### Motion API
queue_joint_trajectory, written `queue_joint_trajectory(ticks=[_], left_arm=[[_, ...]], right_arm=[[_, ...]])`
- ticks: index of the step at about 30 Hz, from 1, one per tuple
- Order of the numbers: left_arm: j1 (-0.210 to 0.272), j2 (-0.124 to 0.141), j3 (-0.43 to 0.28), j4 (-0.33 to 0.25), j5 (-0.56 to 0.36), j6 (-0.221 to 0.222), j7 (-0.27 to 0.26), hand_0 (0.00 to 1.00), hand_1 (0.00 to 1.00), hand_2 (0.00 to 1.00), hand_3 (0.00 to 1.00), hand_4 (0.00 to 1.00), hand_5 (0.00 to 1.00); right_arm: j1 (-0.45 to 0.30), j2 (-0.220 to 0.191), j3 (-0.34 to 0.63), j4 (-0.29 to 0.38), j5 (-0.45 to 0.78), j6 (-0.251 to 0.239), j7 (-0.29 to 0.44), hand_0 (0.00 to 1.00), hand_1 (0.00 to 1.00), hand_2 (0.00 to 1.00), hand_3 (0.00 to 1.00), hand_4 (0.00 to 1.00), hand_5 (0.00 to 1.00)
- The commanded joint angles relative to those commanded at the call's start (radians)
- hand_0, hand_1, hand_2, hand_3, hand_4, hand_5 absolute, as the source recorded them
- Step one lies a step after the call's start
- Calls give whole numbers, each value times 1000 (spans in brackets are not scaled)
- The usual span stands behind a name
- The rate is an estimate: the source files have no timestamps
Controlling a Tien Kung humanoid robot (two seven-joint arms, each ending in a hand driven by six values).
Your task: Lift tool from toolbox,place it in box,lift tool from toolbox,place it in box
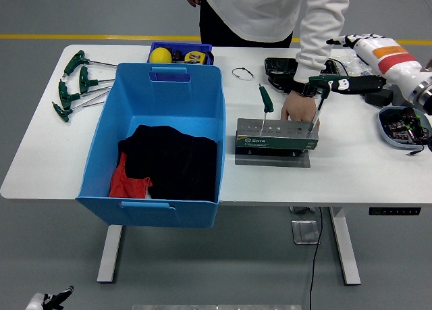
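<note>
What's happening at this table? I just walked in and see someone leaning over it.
The right robot hand reaches in at the green T-handle tool standing in the gray tool rack; its grip isn't clear. A person's hand steadies the rack. Another tool stands in it. The blue box holds only cloth.

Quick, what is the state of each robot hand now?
Left robot hand: at the bottom-left edge of the head view.
Right robot hand: reaching to the green T-handle tool in the toolbox; grip cannot be told.

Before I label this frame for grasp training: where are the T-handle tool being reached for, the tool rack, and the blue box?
T-handle tool (324,82), head view, green handle.
Tool rack (276,136), head view, front face.
Blue box (150,212), head view, near wall.
</note>
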Motion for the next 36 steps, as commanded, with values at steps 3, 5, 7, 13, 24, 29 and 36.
queue_joint_trajectory(ticks=[3, 5, 7, 13, 24, 29, 36], left_arm=[[-4, 1, 18, 0, -13, -2, -2, 660, 617, 675, 710, 742, 739], [-5, 1, 24, 0, -20, -2, -3, 660, 617, 675, 710, 742, 739], [-6, 1, 29, 0, -26, -2, -4, 660, 617, 675, 710, 742, 739], [-11, 2, 43, 0, -41, 2, -8, 658, 616, 673, 708, 741, 735], [-11, 3, 40, 0, -37, 5, -7, 656, 612, 669, 708, 740, 733], [-10, 3, 46, 0, -42, 5, -7, 655, 609, 666, 704, 738, 730], [-8, 3, 45, 0, -39, 4, -6, 654, 609, 667, 698, 737, 722]], right_arm=[[43, 39, -38, -57, -48, 12, -12, 946, 832, 821, 841, 998, 802], [66, 59, -61, -90, -78, 25, -26, 946, 832, 821, 841, 998, 802], [87, 77, -84, -123, -116, 37, -39, 946, 832, 821, 841, 998, 802], [141, 117, -133, -247, -155, 46, -50, 754, 614, 554, 672, 998, 759], [163, 141, -153, -348, -154, 98, -83, 468, 503, 454, 644, 998, 756], [163, 143, -156, -341, -142, 95, -82, 347, 405, 369, 553, 998, 750], [164, 140, -163, -334, -135, 89, -86, 316, 324, 315, 478, 998, 743]])
